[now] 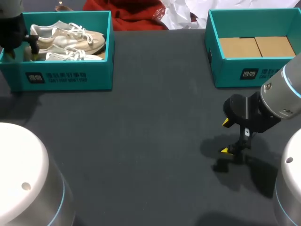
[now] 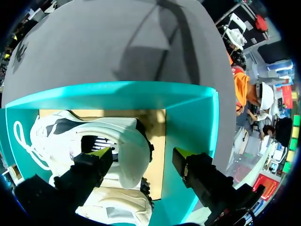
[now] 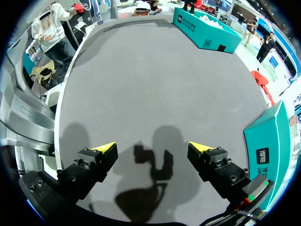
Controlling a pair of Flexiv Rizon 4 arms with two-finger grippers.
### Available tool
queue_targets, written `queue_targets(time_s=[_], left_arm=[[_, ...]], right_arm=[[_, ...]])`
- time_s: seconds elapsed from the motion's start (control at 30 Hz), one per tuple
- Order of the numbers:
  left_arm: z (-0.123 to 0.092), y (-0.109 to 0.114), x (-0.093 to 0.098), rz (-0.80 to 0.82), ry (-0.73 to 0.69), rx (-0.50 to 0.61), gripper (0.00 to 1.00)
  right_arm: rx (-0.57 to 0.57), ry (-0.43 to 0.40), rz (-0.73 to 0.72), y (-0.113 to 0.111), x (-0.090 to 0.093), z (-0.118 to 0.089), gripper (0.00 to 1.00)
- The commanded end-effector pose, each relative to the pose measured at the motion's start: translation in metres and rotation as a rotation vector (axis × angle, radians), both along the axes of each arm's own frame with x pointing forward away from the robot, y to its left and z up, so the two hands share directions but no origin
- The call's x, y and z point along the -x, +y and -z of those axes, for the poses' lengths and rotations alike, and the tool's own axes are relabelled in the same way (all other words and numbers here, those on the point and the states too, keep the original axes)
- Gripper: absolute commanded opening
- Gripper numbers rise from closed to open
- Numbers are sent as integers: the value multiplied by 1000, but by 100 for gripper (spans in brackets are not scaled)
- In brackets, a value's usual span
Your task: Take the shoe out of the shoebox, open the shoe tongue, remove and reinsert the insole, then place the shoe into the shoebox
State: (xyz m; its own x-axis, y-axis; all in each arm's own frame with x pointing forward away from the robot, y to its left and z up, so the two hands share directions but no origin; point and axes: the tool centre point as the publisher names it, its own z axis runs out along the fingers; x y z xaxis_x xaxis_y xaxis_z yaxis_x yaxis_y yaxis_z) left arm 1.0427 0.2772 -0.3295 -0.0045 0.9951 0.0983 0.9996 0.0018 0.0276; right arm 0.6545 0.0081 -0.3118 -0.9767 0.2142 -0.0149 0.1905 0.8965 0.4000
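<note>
A cream-and-white sneaker (image 2: 56,136) with white laces lies beside a second sneaker (image 2: 117,207) in the teal shoebox (image 1: 70,77). The left gripper (image 2: 141,153) hangs over its heel, fingers spread wide, gripping nothing. The right gripper (image 3: 151,147), equally wide and empty, hovers above the table (image 1: 141,141).

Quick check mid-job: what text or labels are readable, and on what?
Left shoebox front wall: white logo and characters, too blurred to read.
Right shoebox front wall: same white print, unreadable.
Shoes: no readable text.
</note>
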Motion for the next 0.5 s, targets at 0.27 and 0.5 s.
queue_targets(time_s=[0.27,0.5], left_arm=[[19,-2,-1,-8,29,-5,83],[26,0,-2,-18,43,-5,82]], right_arm=[[1,-3,1,-1,2,0,100],[1,-3,1,-1,2,0,100]])
